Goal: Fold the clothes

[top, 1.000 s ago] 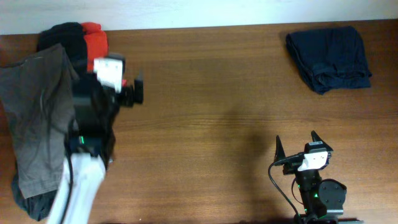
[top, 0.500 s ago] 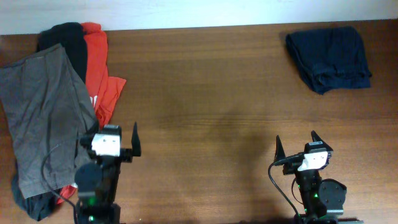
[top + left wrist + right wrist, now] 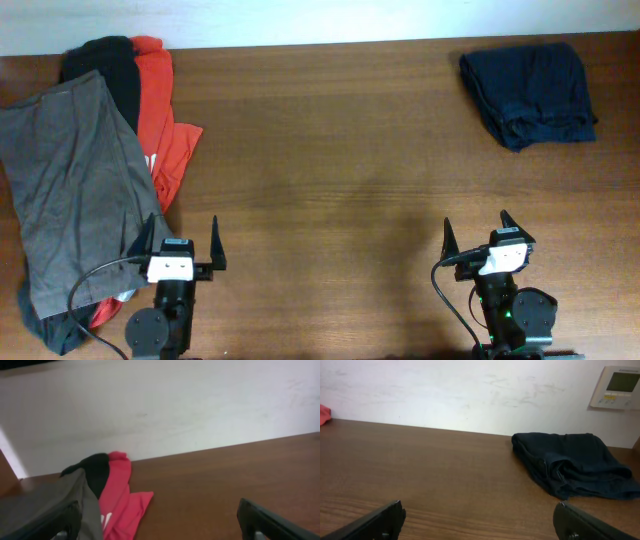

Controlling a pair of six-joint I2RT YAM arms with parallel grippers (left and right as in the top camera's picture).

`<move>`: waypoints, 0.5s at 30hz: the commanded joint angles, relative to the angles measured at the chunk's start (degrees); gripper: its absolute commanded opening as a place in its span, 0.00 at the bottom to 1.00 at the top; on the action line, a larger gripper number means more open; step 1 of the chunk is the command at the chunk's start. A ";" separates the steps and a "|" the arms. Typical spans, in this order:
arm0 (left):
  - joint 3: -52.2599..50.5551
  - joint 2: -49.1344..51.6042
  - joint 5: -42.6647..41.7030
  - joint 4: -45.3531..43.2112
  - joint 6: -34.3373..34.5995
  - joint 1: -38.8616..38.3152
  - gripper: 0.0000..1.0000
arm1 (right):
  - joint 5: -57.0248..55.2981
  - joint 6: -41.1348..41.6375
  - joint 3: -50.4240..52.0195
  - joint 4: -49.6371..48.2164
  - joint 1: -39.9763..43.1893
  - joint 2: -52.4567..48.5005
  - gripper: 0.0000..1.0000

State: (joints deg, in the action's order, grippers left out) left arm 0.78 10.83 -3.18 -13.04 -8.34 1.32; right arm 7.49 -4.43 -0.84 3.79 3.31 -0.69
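Dark navy-blue shorts (image 3: 528, 93) lie folded in a bundle at the table's far right; they also show in the right wrist view (image 3: 570, 464). A pile lies at the left: grey shorts (image 3: 70, 190) spread over a red-orange top (image 3: 160, 120) and a black garment (image 3: 105, 60). The left wrist view shows the grey shorts (image 3: 45, 505), the top (image 3: 120, 495) and the black garment (image 3: 95, 467). My left gripper (image 3: 180, 245) is open and empty at the front edge, beside the grey shorts. My right gripper (image 3: 477, 232) is open and empty at the front right.
The brown wooden table (image 3: 330, 160) runs to a white wall (image 3: 470, 390) at the back. A wall control panel (image 3: 618, 387) hangs at the right in the right wrist view.
My left arm has pulled back from over the clothes pile to the front edge, uncovering the red-orange top. The right arm has not moved.
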 commanded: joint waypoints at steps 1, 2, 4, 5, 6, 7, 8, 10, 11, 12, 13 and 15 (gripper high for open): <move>-0.28 -2.29 0.00 0.44 -2.14 0.35 0.99 | -0.63 0.63 0.52 0.00 -0.35 0.48 0.99; -0.31 -2.71 0.00 0.85 -2.29 0.35 0.99 | -0.63 0.63 0.52 0.00 -0.35 0.48 0.99; -0.28 -3.89 0.02 2.58 -2.51 0.35 0.99 | -0.63 0.63 0.52 0.00 -0.35 0.48 0.99; -0.28 -4.74 0.02 3.82 -2.51 0.35 0.99 | -0.63 0.63 0.52 0.00 -0.35 0.48 0.99; -0.31 -5.75 0.02 5.11 -2.51 0.35 0.99 | -0.63 0.63 0.52 0.00 -0.35 0.48 0.99; -0.31 -6.62 0.02 5.95 -2.51 0.35 0.99 | -0.63 0.63 0.52 0.00 -0.35 0.48 0.99; -0.28 -7.54 0.02 6.64 -2.54 0.35 0.99 | -0.63 0.63 0.52 0.00 -0.35 0.48 0.99; -0.31 -9.53 0.00 8.07 -2.99 0.35 0.99 | -0.63 0.63 0.52 0.00 -0.35 0.48 0.99; -0.31 -10.67 0.00 8.96 -3.04 0.35 0.99 | -0.63 0.63 0.52 0.00 -0.35 0.48 0.99; -0.31 -10.56 0.00 9.01 -3.21 0.46 0.99 | -0.63 0.63 0.52 0.00 -0.35 0.48 0.99; -0.31 -10.56 -0.04 9.35 -3.17 0.70 0.99 | -0.63 0.63 0.52 0.00 -0.35 0.48 0.99; -0.31 -10.56 -0.52 11.28 -3.17 1.53 0.99 | -0.63 0.63 0.52 0.00 -0.35 0.48 0.99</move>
State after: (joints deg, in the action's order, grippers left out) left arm 0.67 0.84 -3.20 -3.38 -10.37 1.74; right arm 7.49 -4.49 -0.84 3.79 3.31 -0.69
